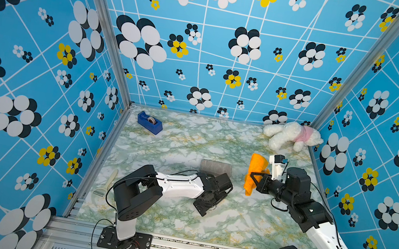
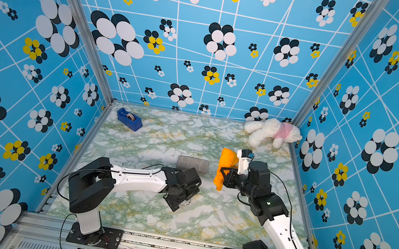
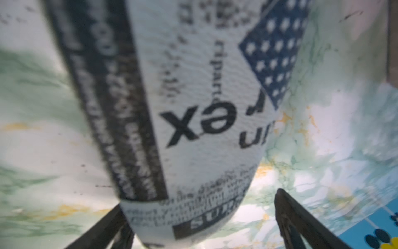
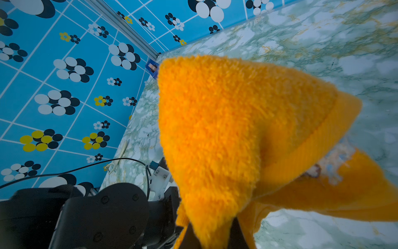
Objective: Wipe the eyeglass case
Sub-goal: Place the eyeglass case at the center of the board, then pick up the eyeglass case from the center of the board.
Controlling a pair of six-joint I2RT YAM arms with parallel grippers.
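Marble-patterned worktop (image 1: 245,220), blue flowered walls (image 1: 35,81) on three sides. Eyeglass case (image 1: 216,167), grey with newsprint lettering, lies flat at mid-worktop. Left hand (image 3: 199,200) sits at it, fingers (image 3: 301,224) spread wide, the case's end between them; one finger stands clearly apart from it. Right hand (image 1: 254,177) is clamped on an orange cloth (image 1: 257,163), just beside the case, not touching it. Blue tape dispenser (image 1: 150,122) and white plush toy (image 1: 291,136) occupy the far corners, well apart from the case.

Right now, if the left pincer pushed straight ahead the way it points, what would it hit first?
The eyeglass case: it lies directly ahead of the left pincer, partly between the open jaws; how close is unclear.
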